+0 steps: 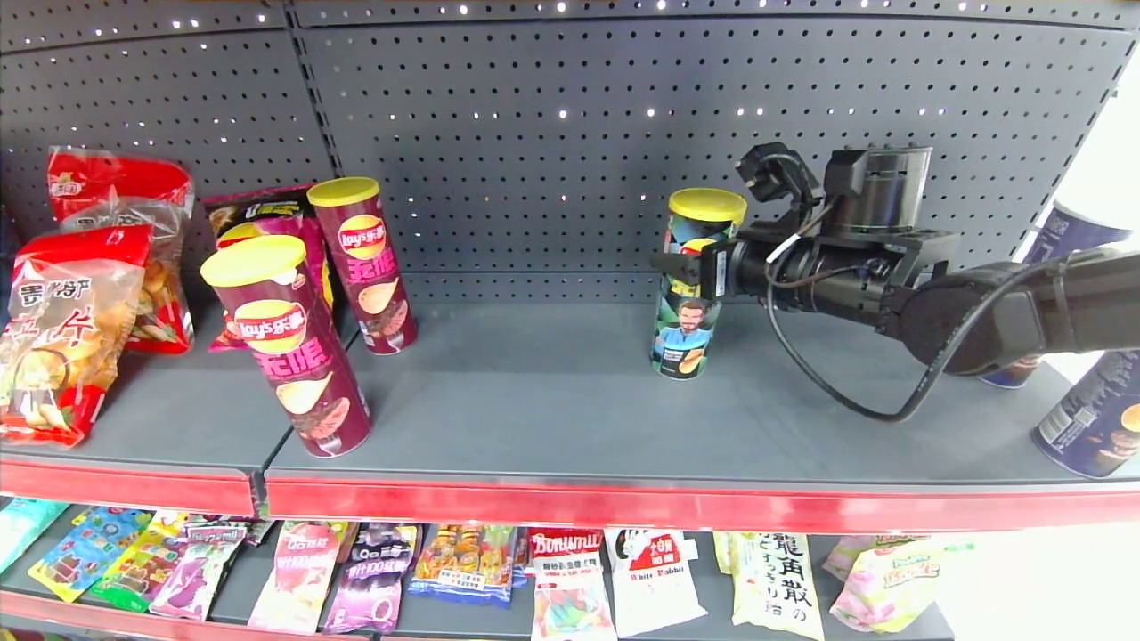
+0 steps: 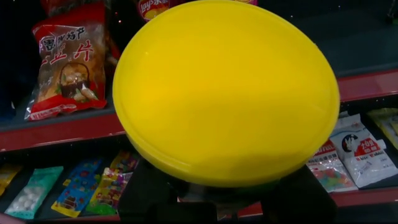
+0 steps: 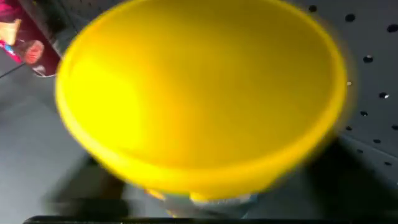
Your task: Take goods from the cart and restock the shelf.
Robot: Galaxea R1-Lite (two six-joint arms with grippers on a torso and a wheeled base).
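Yellow-lidded chip can (image 1: 699, 285) stands upright on the grey shelf (image 1: 552, 418), my right gripper (image 1: 686, 267) closing round its middle from the side.

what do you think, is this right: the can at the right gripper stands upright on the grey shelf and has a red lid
Not quite. The lid is yellow, not red, as the head view shows. The rest holds: the can stands upright on the grey shelf at the right gripper.
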